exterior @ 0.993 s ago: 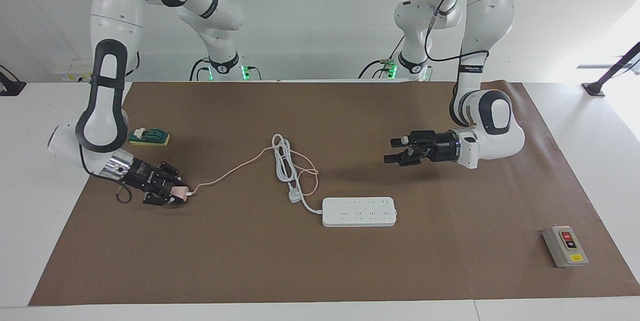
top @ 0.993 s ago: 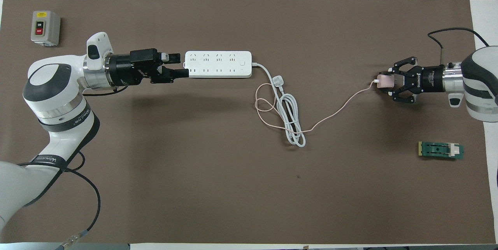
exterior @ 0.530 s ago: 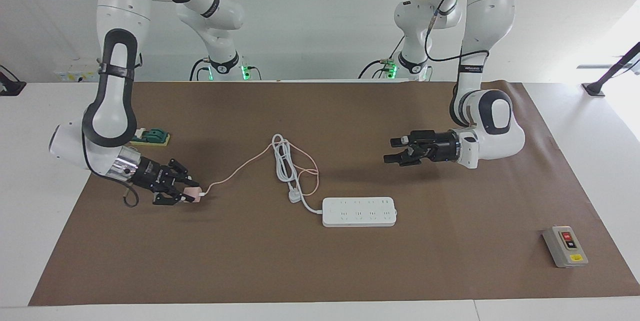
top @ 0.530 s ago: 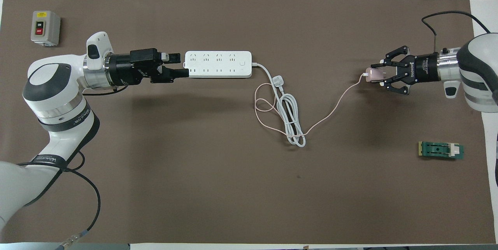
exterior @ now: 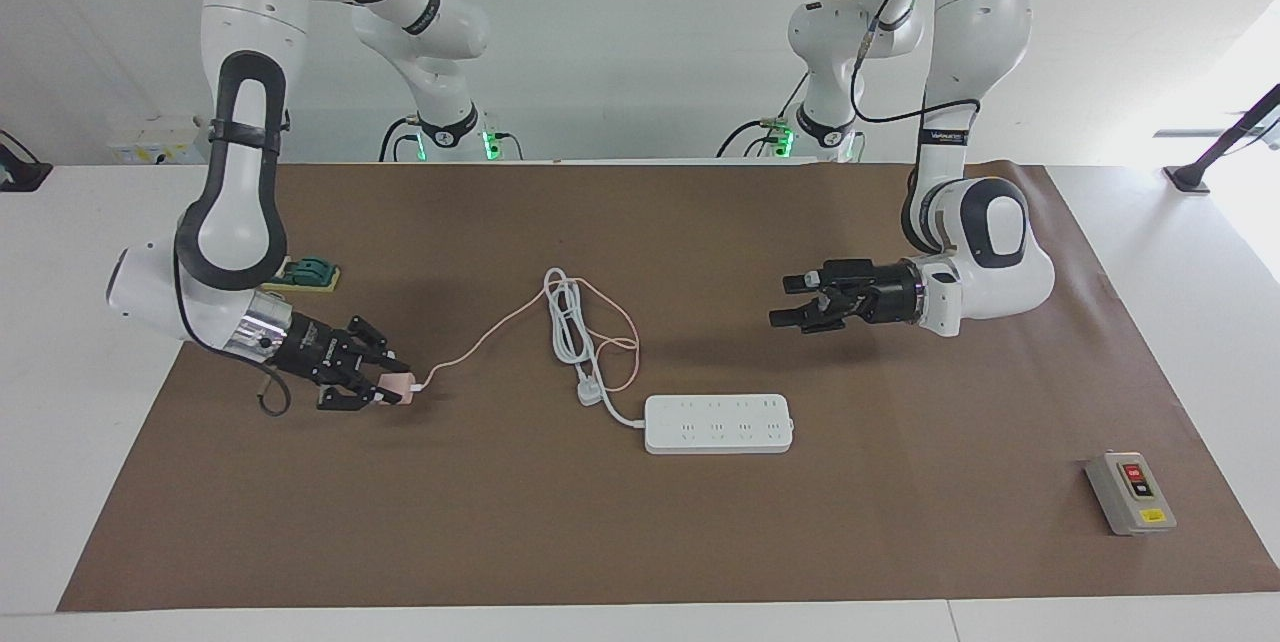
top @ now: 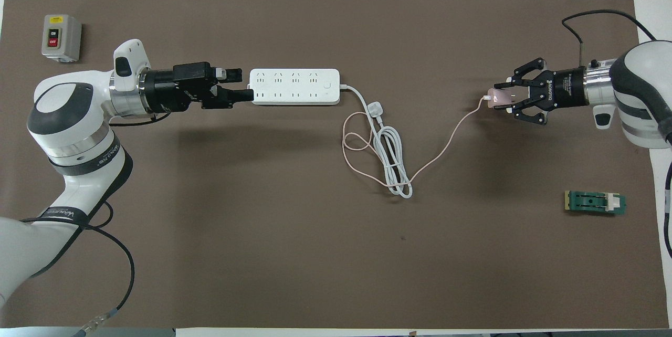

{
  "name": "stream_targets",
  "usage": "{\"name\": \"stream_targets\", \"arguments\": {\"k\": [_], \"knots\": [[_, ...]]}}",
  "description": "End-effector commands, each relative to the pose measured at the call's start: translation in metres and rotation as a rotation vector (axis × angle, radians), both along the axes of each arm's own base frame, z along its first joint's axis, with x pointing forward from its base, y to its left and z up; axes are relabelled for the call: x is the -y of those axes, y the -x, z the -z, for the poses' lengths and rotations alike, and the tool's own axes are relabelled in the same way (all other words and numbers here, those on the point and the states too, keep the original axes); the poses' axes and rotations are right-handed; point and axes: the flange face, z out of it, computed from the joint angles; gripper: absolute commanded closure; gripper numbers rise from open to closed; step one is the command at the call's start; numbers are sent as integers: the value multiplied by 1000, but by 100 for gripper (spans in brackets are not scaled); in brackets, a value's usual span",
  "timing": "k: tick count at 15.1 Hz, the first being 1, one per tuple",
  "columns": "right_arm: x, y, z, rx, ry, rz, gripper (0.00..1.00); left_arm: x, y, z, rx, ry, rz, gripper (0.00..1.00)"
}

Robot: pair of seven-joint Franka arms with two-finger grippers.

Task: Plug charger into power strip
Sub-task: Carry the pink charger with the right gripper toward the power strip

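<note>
Pale pink plastic is pinched between the closed fingertips of the right gripper (exterior: 385, 390): the small cube-shaped charger (exterior: 396, 388) is held there, just off the brown paper mat (exterior: 640, 542), at the right arm's end of the table. From the cube a thin pink cable (exterior: 480, 334) is trailed loosely across the mat and looped beside a coiled thick white cord (exterior: 568, 322) ending in a white three-pin plug (exterior: 589, 392).

The left gripper (exterior: 785, 300) is held in the air with its jaws spread wide and nothing in them. In the overhead view its tips appear at the end of the long flat white power strip (top: 294, 86), but the facing view shows it raised, with no contact made.

The power strip is seen lying flat near the middle of the mat, well apart from the charger, sockets facing up and all unoccupied.

Outward still: a small green block (exterior: 300, 273) lies near the right arm, and a grey box with red and black buttons (exterior: 1130, 493) lies at the left arm's end.

Progress, as judged: the charger is secured, so the pick is done. The carry over to the strip, alignment of the prongs to a socket, and the push home are all left; the strip may need steadying by the left gripper.
</note>
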Motion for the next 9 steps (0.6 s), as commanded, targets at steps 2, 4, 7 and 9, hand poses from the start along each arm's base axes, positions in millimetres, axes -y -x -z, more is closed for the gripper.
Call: {"name": "stream_targets", "arguments": {"k": [2,4,7,9], "knots": [[0,0,-9,-10,11,1,100,-3,-1,-7,8,2,16,0],[-21,-2,-17,-14,11,-13,100,-4,-1,-5,5,1,15,0],[-59,-15,-38,-48,12,8,100,-2,-1,-4,3,1,16,0],[-70,-19,-49,-53,15,23,100,-3,-1,-4,3,1,16,0]]}}
